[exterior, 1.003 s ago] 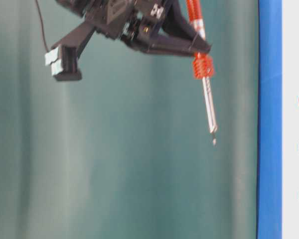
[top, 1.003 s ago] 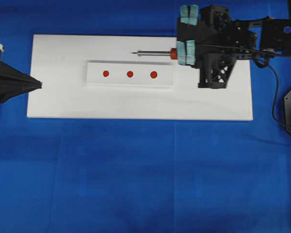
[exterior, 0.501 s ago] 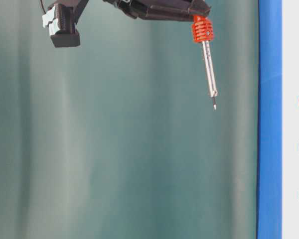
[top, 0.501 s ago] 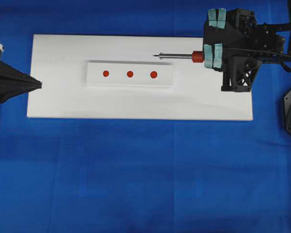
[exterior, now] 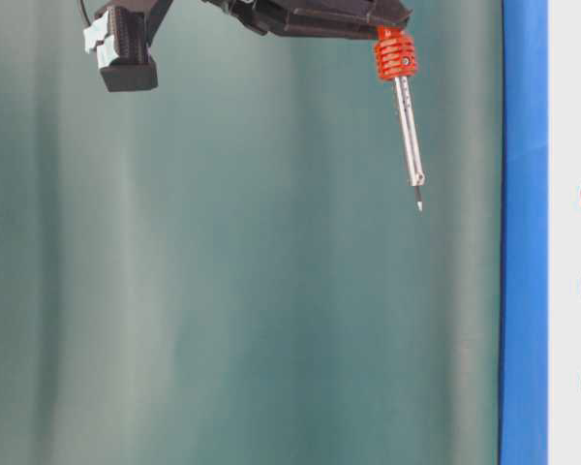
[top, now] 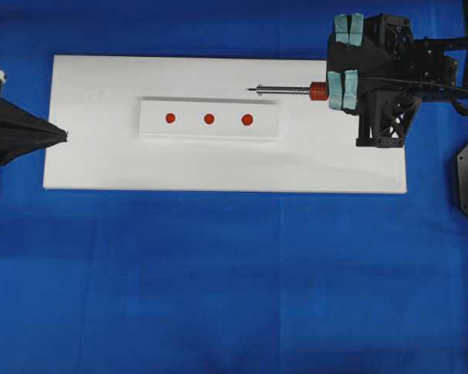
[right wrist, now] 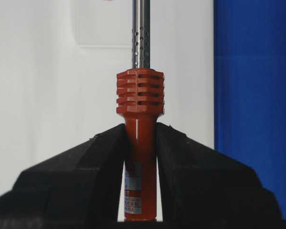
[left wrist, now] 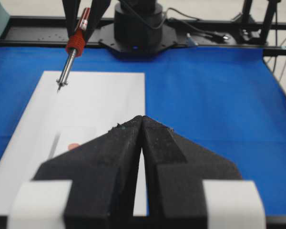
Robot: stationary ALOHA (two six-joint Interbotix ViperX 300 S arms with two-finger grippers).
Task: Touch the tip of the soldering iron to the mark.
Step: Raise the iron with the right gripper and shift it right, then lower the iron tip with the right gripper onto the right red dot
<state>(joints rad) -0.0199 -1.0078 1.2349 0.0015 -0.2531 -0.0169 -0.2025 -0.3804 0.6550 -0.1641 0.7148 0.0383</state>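
Black and wedge-shaped, my left gripper point(top: 62, 135) sits at the left edge of the white board point(top: 101, 164), its two jaws pressed flat together with nothing between them. Moving right, a smaller white plate point(top: 209, 119) lies along the board's middle with three red marks in a row: the left mark point(top: 170, 118), the middle mark point(top: 209, 119) and the right mark point(top: 247, 120). Beyond the right mark, toward the board's far edge, hangs the soldering iron point(top: 288, 89): a thin silver shaft with small holes near its base, running into a ribbed red-orange collar and a smooth red handle with a pale label. The tip point(top: 251, 89), fine and dark, points left and slightly down, held clear above the board and apart from the plate. At the board's far right corner my right gripper point(right wrist: 140, 157) is clamped on the handle just behind the collar, one black jaw on either side.
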